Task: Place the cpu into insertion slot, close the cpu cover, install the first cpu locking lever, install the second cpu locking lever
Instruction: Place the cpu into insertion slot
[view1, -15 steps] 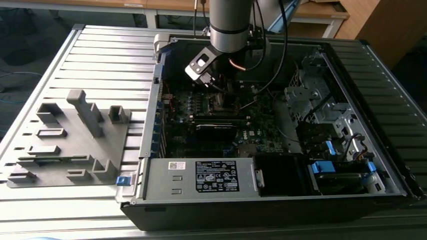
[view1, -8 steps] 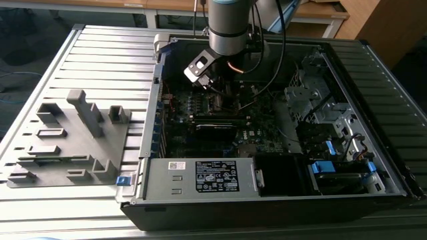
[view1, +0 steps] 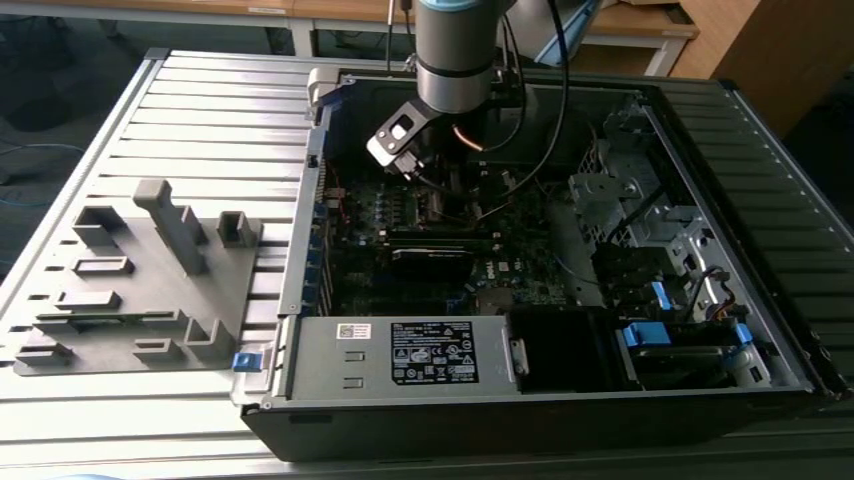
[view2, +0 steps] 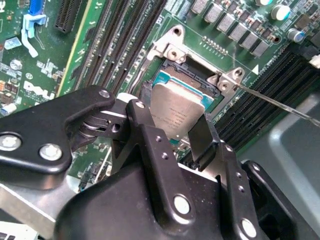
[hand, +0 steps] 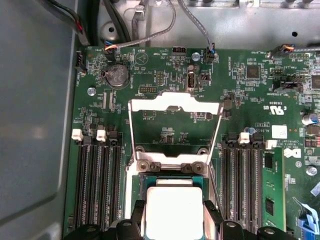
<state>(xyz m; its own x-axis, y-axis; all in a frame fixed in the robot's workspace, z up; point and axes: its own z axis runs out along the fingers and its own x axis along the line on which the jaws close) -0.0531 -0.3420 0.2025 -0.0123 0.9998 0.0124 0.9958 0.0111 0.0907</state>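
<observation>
cpu (view2: 176, 112) | flat square, dull silver-grey top | clamped between fingers (view2: 150, 145)

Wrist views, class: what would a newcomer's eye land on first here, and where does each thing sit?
The silver-topped cpu stands out, gripped by its edges in the black pincer just over the open socket. At the socket's hinged edge, in the first wrist view, the cpu cover stands swung open.

Little print readable (not even the white label (view1: 431, 352) on the power supply (view1: 327, 385))
</observation>
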